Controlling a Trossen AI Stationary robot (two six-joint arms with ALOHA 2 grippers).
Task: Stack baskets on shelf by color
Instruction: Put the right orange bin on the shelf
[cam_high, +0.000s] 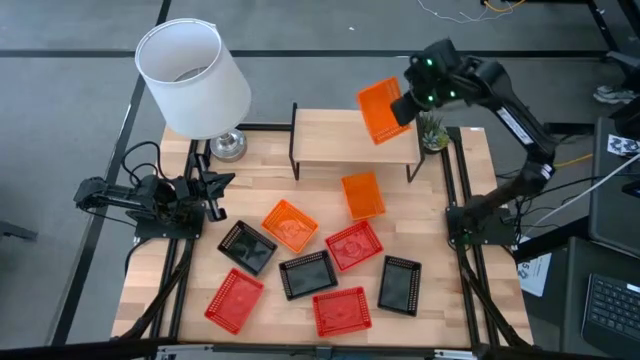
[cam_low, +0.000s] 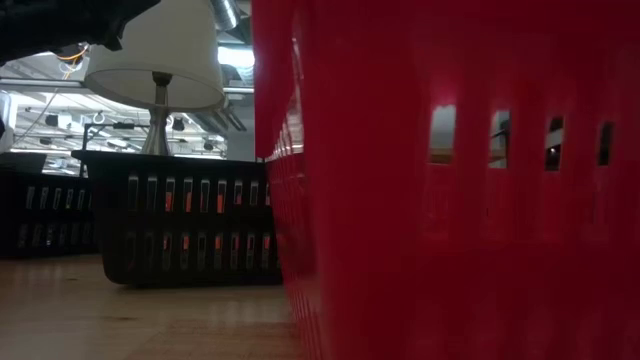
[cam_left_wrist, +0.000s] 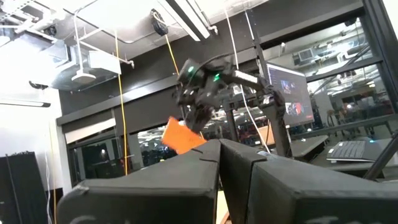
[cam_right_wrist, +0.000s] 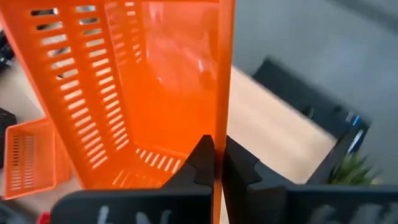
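The right gripper (cam_high: 405, 108) is raised over the right end of the shelf (cam_high: 330, 148), its jaws pressed together on the side wall of an orange basket (cam_high: 381, 110); the right wrist view shows the thin wall pinched between the two dark fingers, with the basket body hanging tilted beyond them. No basket sits on the shelf's board yet, so by my reading the task has barely begun: this is the first basket on its way, and nothing is stacked. Eight remain on the wooden tabletop (cam_high: 460, 190), all well below and in front of the loaded jaws: a second orange basket (cam_high: 362, 194) just in front of the shelf, a third orange one (cam_high: 290, 224) farther toward the left arm, three red baskets (cam_high: 353, 245) and three black baskets (cam_high: 247, 246) scattered among them. The left gripper (cam_high: 212, 188) waits raised at the table's left edge, jaws closed on nothing, near a white-shaded lamp (cam_high: 193, 78). A small potted plant (cam_high: 433, 130) stands just beside the carried basket, close enough that the lowering may need care.
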